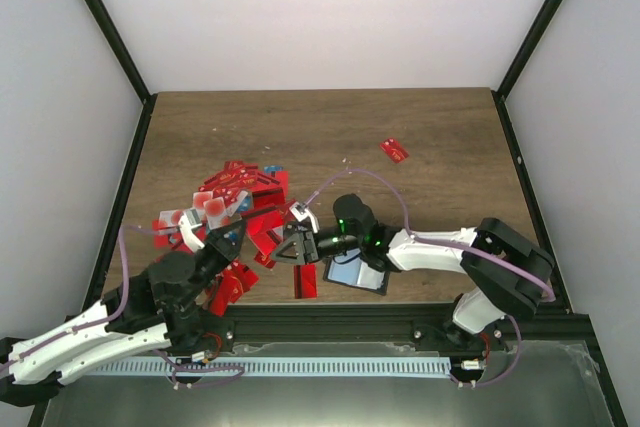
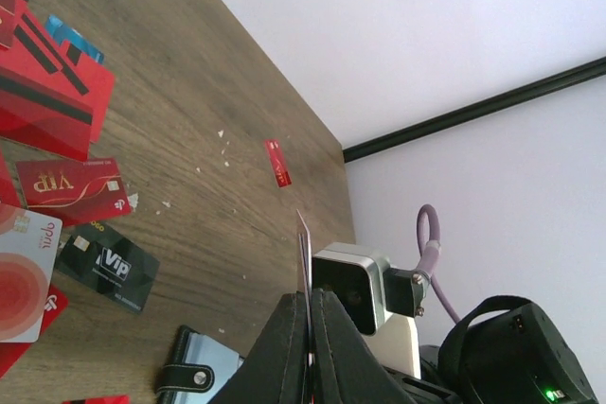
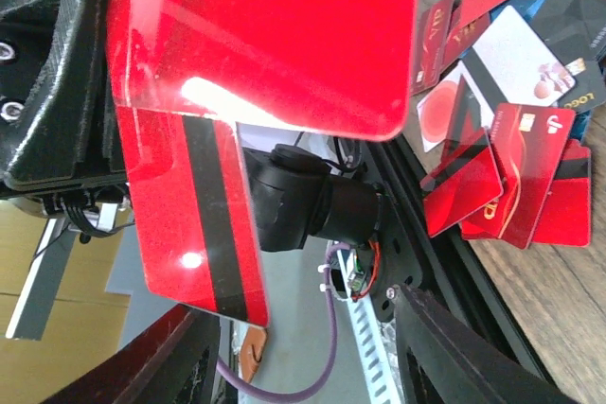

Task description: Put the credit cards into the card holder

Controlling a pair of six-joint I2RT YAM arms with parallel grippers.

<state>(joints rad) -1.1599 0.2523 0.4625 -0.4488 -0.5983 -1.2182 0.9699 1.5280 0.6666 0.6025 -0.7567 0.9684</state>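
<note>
1. Red card [image 2: 303, 253] pinched edge-on in the clenched left jaws, standing up out of them.
2. Held up close before the right jaws; those released, fingers [image 3: 454, 347] spread to either side of its lower end.
3. Card holder [image 1: 357, 274] lying open on the counter [image 1: 450, 127], just beside the right jaws, toward the near edge.
4. Other credit cards [image 1: 240, 197] heaped around and beyond the left jaws.
5. 1 lone red card [image 1: 394, 150] well apart, far right.
</note>
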